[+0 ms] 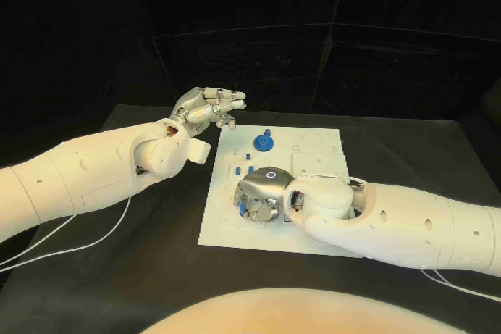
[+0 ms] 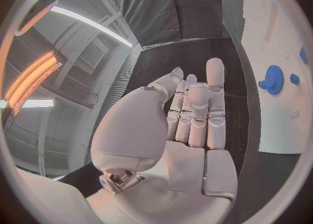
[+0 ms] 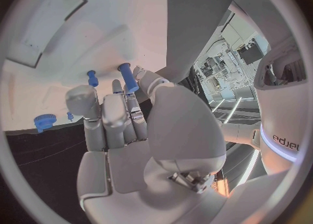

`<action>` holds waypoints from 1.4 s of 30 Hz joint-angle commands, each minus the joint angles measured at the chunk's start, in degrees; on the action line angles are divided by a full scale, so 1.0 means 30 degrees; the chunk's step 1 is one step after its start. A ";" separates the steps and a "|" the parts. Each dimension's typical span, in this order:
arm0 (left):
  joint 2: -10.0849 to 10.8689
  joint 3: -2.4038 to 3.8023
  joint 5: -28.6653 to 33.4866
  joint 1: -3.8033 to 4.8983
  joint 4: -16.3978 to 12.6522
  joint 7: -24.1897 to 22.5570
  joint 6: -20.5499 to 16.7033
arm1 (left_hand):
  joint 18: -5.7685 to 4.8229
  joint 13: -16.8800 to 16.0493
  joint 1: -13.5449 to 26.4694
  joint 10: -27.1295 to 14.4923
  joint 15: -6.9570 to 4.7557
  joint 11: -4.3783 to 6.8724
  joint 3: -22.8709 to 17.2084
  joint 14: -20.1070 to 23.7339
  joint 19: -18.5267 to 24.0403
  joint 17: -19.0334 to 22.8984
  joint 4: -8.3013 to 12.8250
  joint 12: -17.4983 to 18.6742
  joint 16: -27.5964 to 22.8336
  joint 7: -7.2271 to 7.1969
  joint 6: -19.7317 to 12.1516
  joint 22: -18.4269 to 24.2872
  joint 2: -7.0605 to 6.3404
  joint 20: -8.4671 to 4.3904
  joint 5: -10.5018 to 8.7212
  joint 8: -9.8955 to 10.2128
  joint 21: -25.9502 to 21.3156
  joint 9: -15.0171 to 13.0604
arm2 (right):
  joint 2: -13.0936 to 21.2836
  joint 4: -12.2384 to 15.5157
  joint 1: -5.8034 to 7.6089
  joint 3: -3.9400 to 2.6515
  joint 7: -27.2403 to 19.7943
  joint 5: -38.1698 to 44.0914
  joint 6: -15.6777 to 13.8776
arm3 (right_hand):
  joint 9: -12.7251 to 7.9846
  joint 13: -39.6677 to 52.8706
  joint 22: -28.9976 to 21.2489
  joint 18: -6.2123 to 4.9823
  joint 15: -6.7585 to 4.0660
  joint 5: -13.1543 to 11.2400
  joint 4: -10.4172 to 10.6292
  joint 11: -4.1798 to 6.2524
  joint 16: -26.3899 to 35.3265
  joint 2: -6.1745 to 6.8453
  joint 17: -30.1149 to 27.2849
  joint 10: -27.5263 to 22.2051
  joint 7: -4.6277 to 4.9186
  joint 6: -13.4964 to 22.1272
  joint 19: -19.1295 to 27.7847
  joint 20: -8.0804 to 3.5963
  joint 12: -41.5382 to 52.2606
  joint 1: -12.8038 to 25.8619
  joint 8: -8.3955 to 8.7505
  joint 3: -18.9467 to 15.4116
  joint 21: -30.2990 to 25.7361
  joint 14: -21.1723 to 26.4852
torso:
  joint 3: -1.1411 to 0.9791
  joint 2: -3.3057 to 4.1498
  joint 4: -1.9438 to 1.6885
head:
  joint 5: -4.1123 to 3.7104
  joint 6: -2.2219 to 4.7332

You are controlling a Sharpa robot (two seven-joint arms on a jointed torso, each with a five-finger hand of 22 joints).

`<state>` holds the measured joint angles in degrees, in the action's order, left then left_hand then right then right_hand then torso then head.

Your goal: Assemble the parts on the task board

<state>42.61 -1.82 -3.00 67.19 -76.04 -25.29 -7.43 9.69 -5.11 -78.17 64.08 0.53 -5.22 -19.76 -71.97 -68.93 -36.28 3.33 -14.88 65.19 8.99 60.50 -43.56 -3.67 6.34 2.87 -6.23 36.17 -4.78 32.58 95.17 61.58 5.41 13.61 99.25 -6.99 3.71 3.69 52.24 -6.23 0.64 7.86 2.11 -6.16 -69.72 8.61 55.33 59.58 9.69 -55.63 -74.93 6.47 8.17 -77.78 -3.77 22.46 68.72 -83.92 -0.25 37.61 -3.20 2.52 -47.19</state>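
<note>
Left robot hand (image 1: pixel 209 106): fingers extended, empty | right robot hand (image 1: pixel 266 195): opening, empty

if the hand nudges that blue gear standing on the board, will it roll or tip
The blue gear looks like rigid, light plastic. It seems seated upright on the task board, so it would probably turn or lift rather than roll. Loose, its round toothed rim could roll.

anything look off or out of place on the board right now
Nothing stands out. The task board lies flat on the table, the blue gear stands upright at its far end, and the right hand hovers empty over the board. The left hand hangs open beside the far corner, holding nothing.
</note>
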 commanded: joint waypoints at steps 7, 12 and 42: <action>0.0073 0.0015 0.0063 0.0016 -0.0029 -0.0020 0.0270 | 0.0264 -0.0031 -0.0070 -0.0123 -0.0009 0.0009 0.0010 0.0171 0.0082 0.0027 0.0050 -0.0074 -0.0073 0.0086 -0.0036 0.0029 0.0086 -0.0027 0.0062 -0.0060 -0.0083 0.0023 | 0.0910 0.0921 -0.0019 -0.0007 -0.0780 -0.0512 -0.4428 | 0.0047 0.0074 -0.0097 -0.0327 0.0134 0.0356 0.0075 -0.0057 0.0126 0.0266 -0.0199 -0.0523 0.0102 0.0677 0.0206 0.0098 0.0559 0.0174 -0.0001 -0.1223 -0.0100 0.0208 | -0.0012 -0.0009 0.0034 | 0.0017 0.0102; 0.0131 0.0014 0.0063 0.0014 -0.0050 -0.0015 0.0281 | 0.0264 -0.0031 -0.0070 -0.0123 -0.0009 0.0009 0.0010 0.0171 0.0082 0.0027 0.0050 -0.0074 -0.0073 0.0086 -0.0036 0.0029 0.0086 -0.0027 0.0062 -0.0060 -0.0083 0.0023 | 0.2128 0.1972 -0.0016 -0.0044 -0.0996 -0.1005 -0.5583 | 0.0059 0.0071 -0.0397 -0.0381 0.0155 0.0390 0.0097 -0.0071 0.0355 0.0292 -0.0604 -0.0831 0.0108 0.0801 0.0388 0.0127 0.0809 0.0122 -0.0018 -0.1852 -0.0304 0.0372 | -0.0001 -0.0029 0.0037 | -0.0064 0.0186; 0.0574 -0.0020 0.0065 0.0013 -0.0339 -0.0015 0.0212 | 0.0263 -0.0032 -0.0048 -0.0151 -0.0003 0.0006 0.0034 0.0199 0.0078 0.0090 0.0043 -0.0098 -0.0093 0.0086 -0.0048 0.0049 0.0083 -0.0023 0.0061 -0.0064 -0.0111 0.0027 | 0.9938 0.4635 0.0031 -0.0917 0.5719 -0.5701 -0.3801 | 0.1231 2.1232 0.6649 0.0866 -0.1263 0.2307 0.4864 0.1733 -0.4381 -0.0823 0.6307 0.6735 -0.1368 -0.0639 -0.2633 -0.1120 2.1764 0.2897 -0.4349 -0.8937 0.4105 -0.1185 | 0.0157 -0.0322 0.0561 | -0.1817 0.0593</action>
<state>44.29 -1.91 -2.99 67.15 -76.88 -25.15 -7.26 9.69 -5.15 -78.17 64.08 0.32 -5.22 -19.77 -71.76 -68.93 -36.06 3.33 -14.88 65.19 8.99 60.50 -43.47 -3.67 6.34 2.87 -6.23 36.17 -4.78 62.37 108.74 61.68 2.67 26.61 79.03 -20.84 7.36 67.05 72.14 -3.94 -2.91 14.97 16.65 -1.02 -82.67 6.34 74.13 79.34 5.62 -58.02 -82.44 3.08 73.24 -69.24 -16.65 -4.09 80.71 -83.94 0.18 36.77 -1.79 -2.94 -45.27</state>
